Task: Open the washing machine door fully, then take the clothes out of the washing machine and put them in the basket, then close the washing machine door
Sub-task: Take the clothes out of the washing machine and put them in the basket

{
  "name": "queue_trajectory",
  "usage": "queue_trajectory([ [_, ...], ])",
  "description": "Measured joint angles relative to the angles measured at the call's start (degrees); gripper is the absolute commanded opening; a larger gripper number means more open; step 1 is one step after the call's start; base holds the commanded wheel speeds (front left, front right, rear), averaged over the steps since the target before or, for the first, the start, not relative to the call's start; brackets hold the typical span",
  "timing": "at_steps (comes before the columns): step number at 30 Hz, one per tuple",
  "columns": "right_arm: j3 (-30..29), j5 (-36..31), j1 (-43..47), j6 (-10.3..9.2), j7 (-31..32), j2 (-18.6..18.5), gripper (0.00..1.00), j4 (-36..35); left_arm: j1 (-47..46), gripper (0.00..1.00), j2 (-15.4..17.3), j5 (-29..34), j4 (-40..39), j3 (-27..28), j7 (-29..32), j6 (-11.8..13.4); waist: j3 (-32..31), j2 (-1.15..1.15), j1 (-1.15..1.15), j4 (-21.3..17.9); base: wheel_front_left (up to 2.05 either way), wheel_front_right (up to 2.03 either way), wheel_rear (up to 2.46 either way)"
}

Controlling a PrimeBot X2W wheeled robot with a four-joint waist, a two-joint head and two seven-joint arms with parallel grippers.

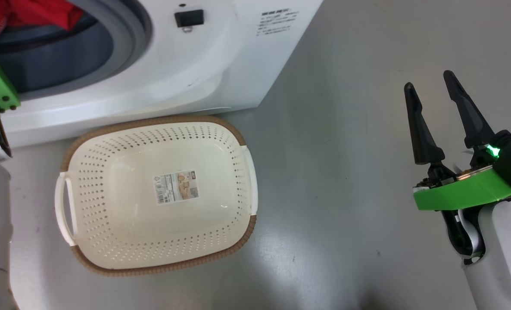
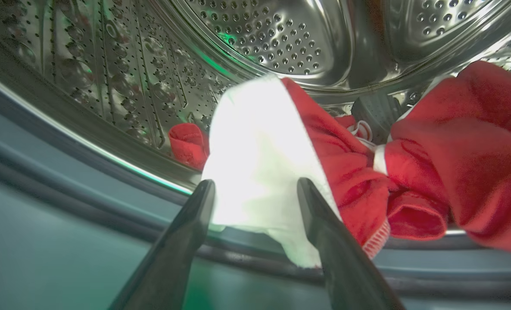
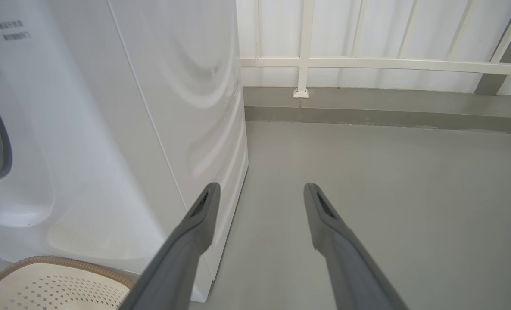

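1. Grey floor [image 1: 346, 172] carries the washing machine [image 1: 204, 64], with the basket [image 1: 122, 241] just in front of it; the basket holds no laundry, only its sticker.
2. The mouth of the drum [image 2: 281, 38] is unobstructed, so opening the washing machine door looks done.
3. All the clothes [image 2: 453, 142] lie at the drum's front lip: red garments, with a white cloth [image 2: 255, 142] draped over the edge.
4. The left pincer [image 2: 255, 183] is spread, its fingers either side of the white cloth's lower part. It pinches nothing yet, and I cannot tell whether it touches the cloth.
5. The right pincer [image 1: 428, 81] is spread and empty over bare floor, well apart from the basket.
6. By my judgement, what is left is gripping the clothes, carrying every piece to the basket and shutting the door.
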Motion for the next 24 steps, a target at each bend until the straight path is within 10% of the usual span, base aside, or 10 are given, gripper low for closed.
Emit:
queue_trajectory([
  [7, 0.31, 0.40, 0.00, 0.00, 0.00, 0.11, 1.00, 0.12, -1.75, 0.95, 0.87, 1.31, 3.74, -2.21, 1.97, 0.57, 0.39, 0.00, 0.00, -0.83, 0.00, 0.00, 0.00],
  [9, 0.58, 0.40, -0.01, 0.00, 0.00, 0.16, 1.00, 0.14, -1.88, 0.00, 1.00, 1.55, 4.48, -2.61, 2.07, 0.53, 0.43, 0.00, 0.00, -0.89, 0.00, 0.00, 0.00],
  [24, 0.79, 0.66, 0.02, 0.00, 0.00, 0.70, 1.00, 1.49, 2.44, 0.00, -0.71, -5.31, -2.31, 1.85, -3.04, -3.68, -2.78, 0.00, 0.00, -0.42, 0.00, 0.00, 0.00],
])
